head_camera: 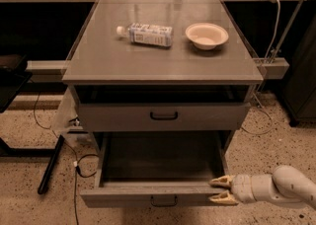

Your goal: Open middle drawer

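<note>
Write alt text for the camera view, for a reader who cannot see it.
A grey cabinet's middle drawer is pulled far out, grey tray showing, with the robot's gripper, fingers apart, at its front right corner. The drawer above is out only slightly. On the cabinet top lie a plastic bottle on its side and a pale bowl.

I see my end effector (220, 190), low at the right, with two pointed tan fingers (222, 181) on a smooth, rounded white arm (286, 187).
</note>
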`<action>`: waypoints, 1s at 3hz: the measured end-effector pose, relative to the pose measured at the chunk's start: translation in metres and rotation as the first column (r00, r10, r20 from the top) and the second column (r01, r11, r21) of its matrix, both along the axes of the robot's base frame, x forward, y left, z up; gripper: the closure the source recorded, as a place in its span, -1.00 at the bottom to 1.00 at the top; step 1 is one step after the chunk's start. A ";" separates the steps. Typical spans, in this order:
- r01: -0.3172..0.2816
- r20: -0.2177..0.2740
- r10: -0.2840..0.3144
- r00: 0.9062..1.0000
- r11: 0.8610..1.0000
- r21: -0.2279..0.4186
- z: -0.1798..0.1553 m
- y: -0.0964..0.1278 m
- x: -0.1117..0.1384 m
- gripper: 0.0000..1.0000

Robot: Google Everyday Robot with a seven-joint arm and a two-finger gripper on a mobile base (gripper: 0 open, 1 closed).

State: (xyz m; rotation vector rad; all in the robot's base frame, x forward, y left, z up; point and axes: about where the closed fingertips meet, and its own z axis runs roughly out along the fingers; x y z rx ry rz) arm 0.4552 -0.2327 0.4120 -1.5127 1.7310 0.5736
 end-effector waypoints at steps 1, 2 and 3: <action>0.010 -0.013 -0.010 1.000 1.000 0.000 -0.004 -0.005 -0.015 -0.77; 0.005 -0.015 -0.005 1.000 1.000 0.002 -0.003 -0.004 -0.018 -0.71; 0.006 -0.019 -0.006 1.000 1.000 0.006 -0.011 -0.015 -0.048 -0.26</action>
